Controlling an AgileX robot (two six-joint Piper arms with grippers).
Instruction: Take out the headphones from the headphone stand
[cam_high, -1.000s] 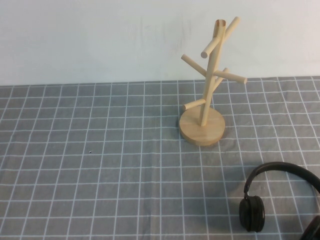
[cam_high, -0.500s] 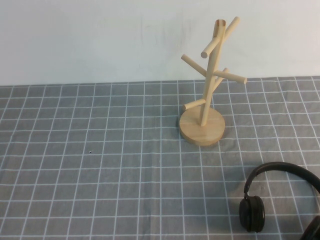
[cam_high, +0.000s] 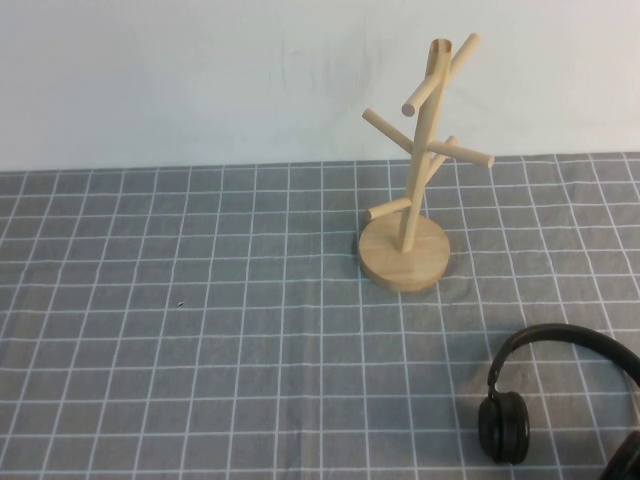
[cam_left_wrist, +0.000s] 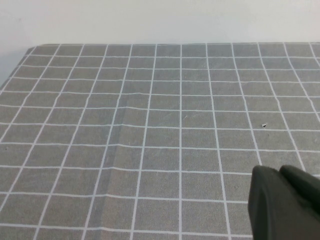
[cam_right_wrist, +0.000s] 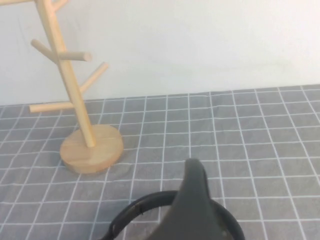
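Note:
The black headphones (cam_high: 556, 334) lie flat on the grey checked cloth at the front right, apart from the stand, with the round ear cups on edge. The wooden headphone stand (cam_high: 413, 190) stands upright behind them, its pegs bare. Neither gripper shows in the high view. In the right wrist view my right gripper (cam_right_wrist: 193, 166) is shut and empty; its dark fingers hover over the headband (cam_right_wrist: 131, 209), and the stand (cam_right_wrist: 75, 90) is beyond. In the left wrist view my left gripper (cam_left_wrist: 278, 172) is shut and empty above bare cloth.
The grey cloth with a white grid (cam_high: 200, 330) covers the table up to a white wall (cam_high: 200, 80) at the back. A small dark speck (cam_high: 180, 304) lies on the cloth at the left.

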